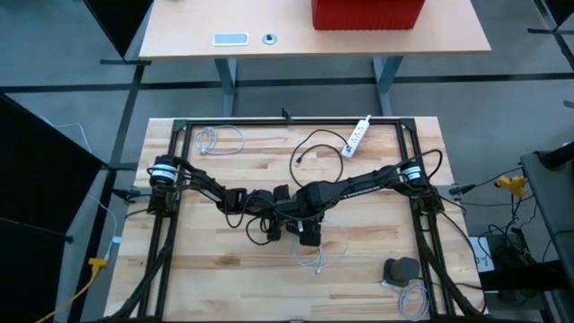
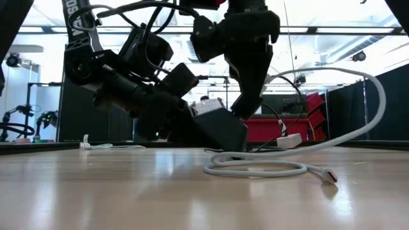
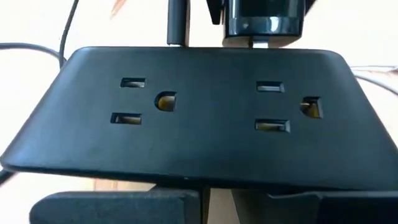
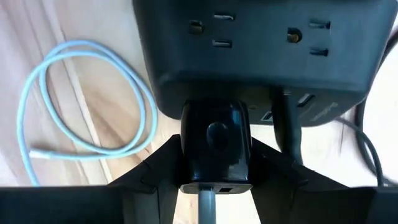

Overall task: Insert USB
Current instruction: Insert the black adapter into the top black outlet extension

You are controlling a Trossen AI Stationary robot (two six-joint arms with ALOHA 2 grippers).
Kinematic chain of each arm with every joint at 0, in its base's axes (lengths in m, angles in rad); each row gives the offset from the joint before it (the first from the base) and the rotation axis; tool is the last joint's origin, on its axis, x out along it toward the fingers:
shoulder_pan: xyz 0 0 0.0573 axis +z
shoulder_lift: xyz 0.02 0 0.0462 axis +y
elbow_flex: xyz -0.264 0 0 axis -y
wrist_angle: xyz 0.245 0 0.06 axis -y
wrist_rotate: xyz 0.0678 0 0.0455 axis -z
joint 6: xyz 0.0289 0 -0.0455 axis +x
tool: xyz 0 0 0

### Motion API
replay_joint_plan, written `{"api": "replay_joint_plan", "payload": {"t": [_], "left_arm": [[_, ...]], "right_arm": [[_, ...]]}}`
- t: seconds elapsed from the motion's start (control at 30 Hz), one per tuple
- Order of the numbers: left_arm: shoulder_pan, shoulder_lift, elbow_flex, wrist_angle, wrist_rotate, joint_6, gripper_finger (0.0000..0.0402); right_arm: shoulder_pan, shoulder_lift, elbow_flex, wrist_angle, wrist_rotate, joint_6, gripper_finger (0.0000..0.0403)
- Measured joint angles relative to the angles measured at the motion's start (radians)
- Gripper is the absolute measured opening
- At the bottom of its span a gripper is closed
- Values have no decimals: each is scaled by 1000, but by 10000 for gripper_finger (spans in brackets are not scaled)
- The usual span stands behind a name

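Coiled white cable (image 2: 268,167) lies on the table (image 1: 224,269) while the left tool (image 1: 254,199) clamps the black power strip (image 3: 199,118) steady (tilted up) so the right tool (image 4: 214,186), closed on the cable's black USB plug (image 4: 216,146), can press it into the strip's edge.

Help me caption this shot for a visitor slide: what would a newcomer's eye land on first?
First, the two dark arms meeting at mid-table over a black outlet block. The left gripper holds it up off the wood, tilted, while the right gripper presses a black plug against its edge beside the USB ports. Next, the white cable coiled on the wood just beside them.
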Motion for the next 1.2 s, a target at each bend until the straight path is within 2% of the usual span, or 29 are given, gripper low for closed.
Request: {"api": "replay_joint_plan", "payload": {"t": [0.43, 0.83, 1.07, 1.2], "left_arm": [[-2, 0, 1, 0, -2, -19, 39], [-2, -4, -5, -29, -1, 29, 39], [-2, -13, -10, -99, 4, 64, 39], [-2, -61, -17, -173, 1, 82, 39]], "right_arm": [[-3, 3, -11, 30, 18, 0, 143], [13, -2, 3, 13, 34, -142, 147], [31, -64, 6, -8, 29, -133, 263], [48, -102, 6, -40, 14, -102, 296]]}}
